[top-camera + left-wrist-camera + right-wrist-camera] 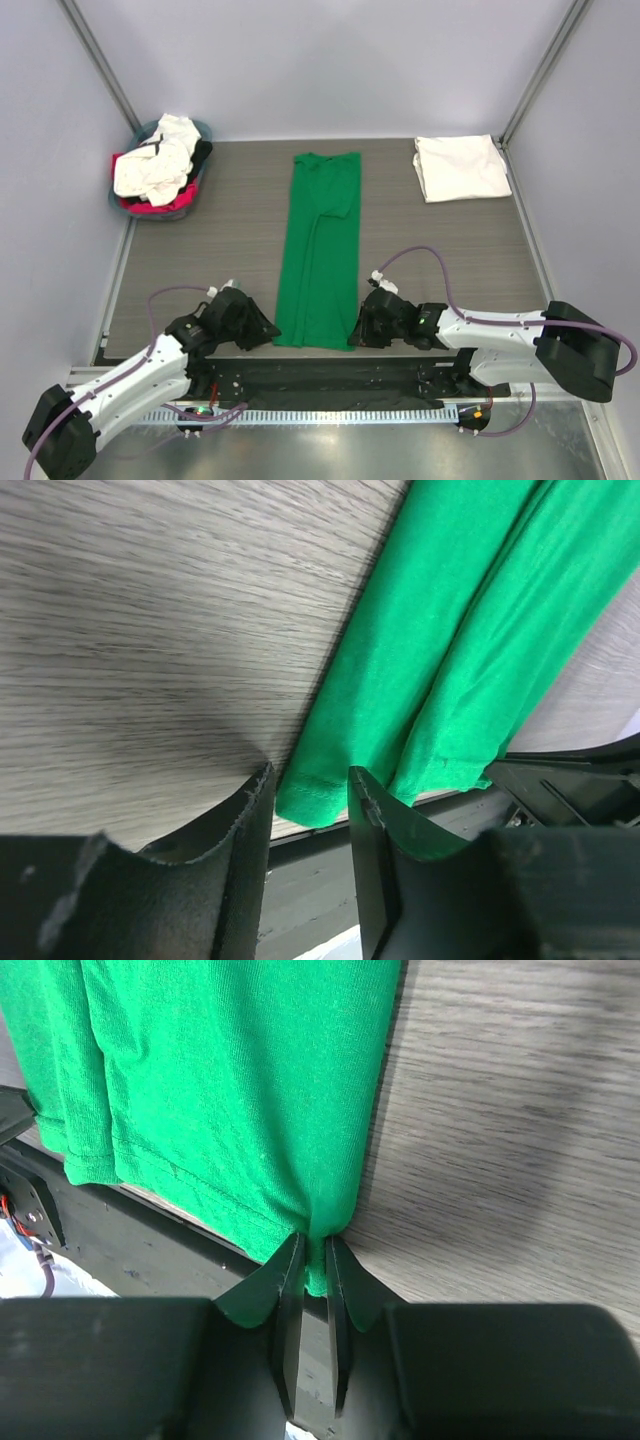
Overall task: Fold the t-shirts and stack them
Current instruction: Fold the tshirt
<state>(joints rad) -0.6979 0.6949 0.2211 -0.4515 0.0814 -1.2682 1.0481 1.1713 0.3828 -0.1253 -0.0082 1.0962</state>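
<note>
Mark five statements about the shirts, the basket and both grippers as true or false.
1. The bright green cotton t-shirt lies folded into a long strip on the grey wooden table. True.
2. The right gripper has its jaws open, clear of that shirt. False: they are shut on its near corner.
3. The left gripper has its jaws open at the shirt's other near corner. True.
4. The folded white cotton t-shirt lies inside the round grey-blue basket. False: it lies on the table, far right.
5. The basket is empty. False: it holds white, pink-red and black clothes.
</note>
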